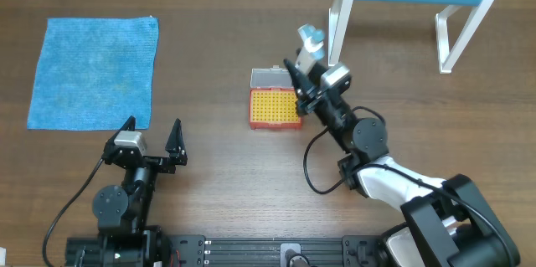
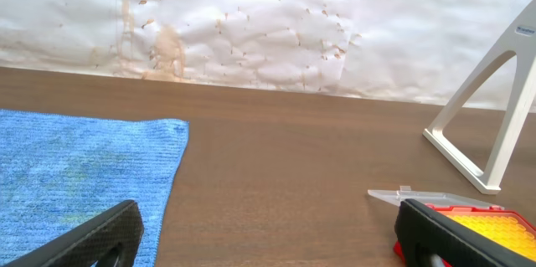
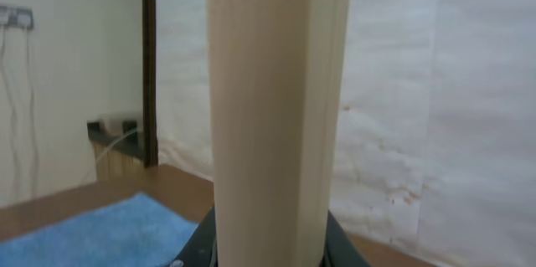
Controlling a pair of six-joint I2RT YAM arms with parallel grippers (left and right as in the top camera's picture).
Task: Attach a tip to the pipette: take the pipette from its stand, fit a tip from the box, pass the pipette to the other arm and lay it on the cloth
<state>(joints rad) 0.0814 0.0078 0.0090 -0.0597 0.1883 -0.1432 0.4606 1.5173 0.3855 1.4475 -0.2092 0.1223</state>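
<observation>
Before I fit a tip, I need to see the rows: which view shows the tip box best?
The top view: the tip box lies whole there, orange grid and open lid plain. The left wrist view catches one corner behind a finger. The right wrist view faces the pipette instead.
</observation>
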